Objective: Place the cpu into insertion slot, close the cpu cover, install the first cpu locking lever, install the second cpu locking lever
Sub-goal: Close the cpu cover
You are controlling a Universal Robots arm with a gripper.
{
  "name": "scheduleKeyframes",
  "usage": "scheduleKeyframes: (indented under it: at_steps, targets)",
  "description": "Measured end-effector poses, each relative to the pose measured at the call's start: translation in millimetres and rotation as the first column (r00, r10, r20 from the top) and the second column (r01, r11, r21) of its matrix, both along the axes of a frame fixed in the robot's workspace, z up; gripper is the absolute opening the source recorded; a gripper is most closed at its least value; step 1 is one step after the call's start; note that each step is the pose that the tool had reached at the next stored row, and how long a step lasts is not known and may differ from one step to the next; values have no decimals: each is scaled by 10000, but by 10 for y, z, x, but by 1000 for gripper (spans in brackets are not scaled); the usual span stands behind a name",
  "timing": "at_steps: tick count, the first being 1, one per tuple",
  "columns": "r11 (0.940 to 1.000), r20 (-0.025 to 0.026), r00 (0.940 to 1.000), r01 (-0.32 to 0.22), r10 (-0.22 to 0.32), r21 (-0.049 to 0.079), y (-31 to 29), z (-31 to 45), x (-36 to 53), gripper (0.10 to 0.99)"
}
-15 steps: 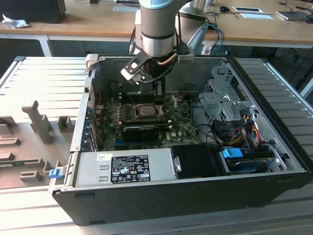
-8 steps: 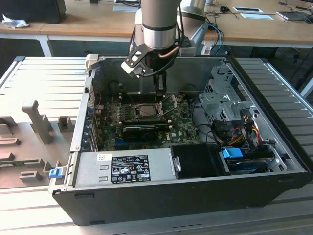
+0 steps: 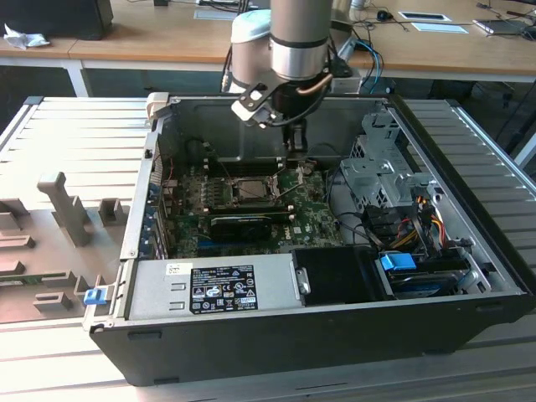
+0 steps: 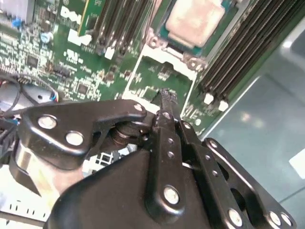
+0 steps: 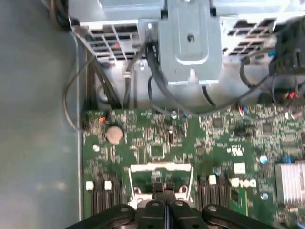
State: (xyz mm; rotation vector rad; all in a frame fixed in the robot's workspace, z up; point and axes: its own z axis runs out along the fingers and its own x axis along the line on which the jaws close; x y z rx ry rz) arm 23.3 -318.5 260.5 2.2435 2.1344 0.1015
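Your gripper [image 5: 164, 188], tips pressed together above the open cpu cover [image 5: 159, 167], could slip past that thin frame and gouge the board, or the cpu [image 3: 253, 190] seated in the insertion slot [image 4: 152, 41], mid-frame in the exterior view.

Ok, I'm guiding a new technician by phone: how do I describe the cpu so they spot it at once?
Look inside the open black computer case at the green circuit board. Between two banks of long dark memory slots sits the small square cpu. Unlike the open silvery cover frame next to it, whose window shows green board, its face is solid pale metal.
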Motion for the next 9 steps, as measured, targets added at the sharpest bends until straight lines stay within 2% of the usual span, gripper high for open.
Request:
scheduleKeyframes:
  at_steps: [3,4,6,7,8,9]
  targets:
    - [10000,-51,10000,0,0,0,1,0,134,106]
    - [10000,-92,10000,-8,8,0,3,-2,232,106]
    - [10000,-106,9999,-10,10,-1,5,-14,254,106]
    - [10000,-118,9999,-16,16,-1,6,-28,284,106]
    - [9999,-134,9998,-145,145,3,9,-65,396,106]
    - [9998,-134,9997,-223,223,2,9,-100,403,106]
